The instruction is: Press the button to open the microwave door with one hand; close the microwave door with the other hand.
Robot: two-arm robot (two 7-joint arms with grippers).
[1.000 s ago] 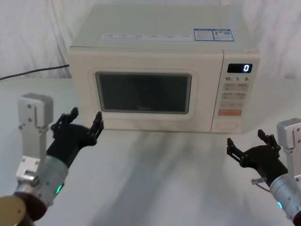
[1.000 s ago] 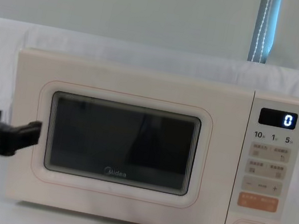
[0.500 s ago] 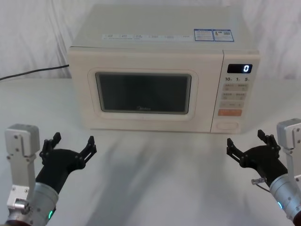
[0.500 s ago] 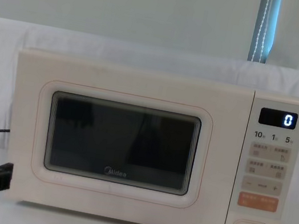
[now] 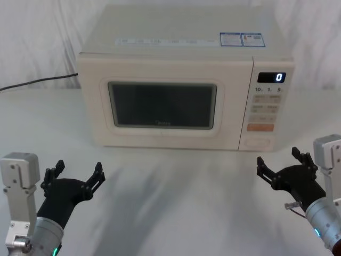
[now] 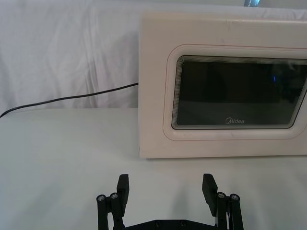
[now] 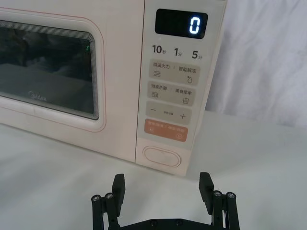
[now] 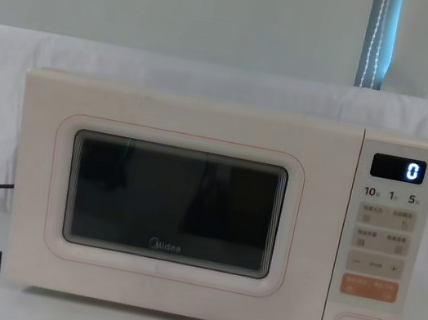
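Cream microwave door flush shut, facing robot at back of table. Button, pill key at bottom of control panel, untouched. From this alone, cannot tell whether press and close are done or yet to come. Right gripper low, just before button, jaws wide, empty. Left gripper low, near table's front, well apart from door, jaws wide, empty.

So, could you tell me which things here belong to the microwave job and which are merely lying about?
Job:
- button
- microwave door, shut
- left gripper, open, low at the table's left
- right gripper, open, before the control panel

Just there:
- black power cable
- white tablecloth
- orange key
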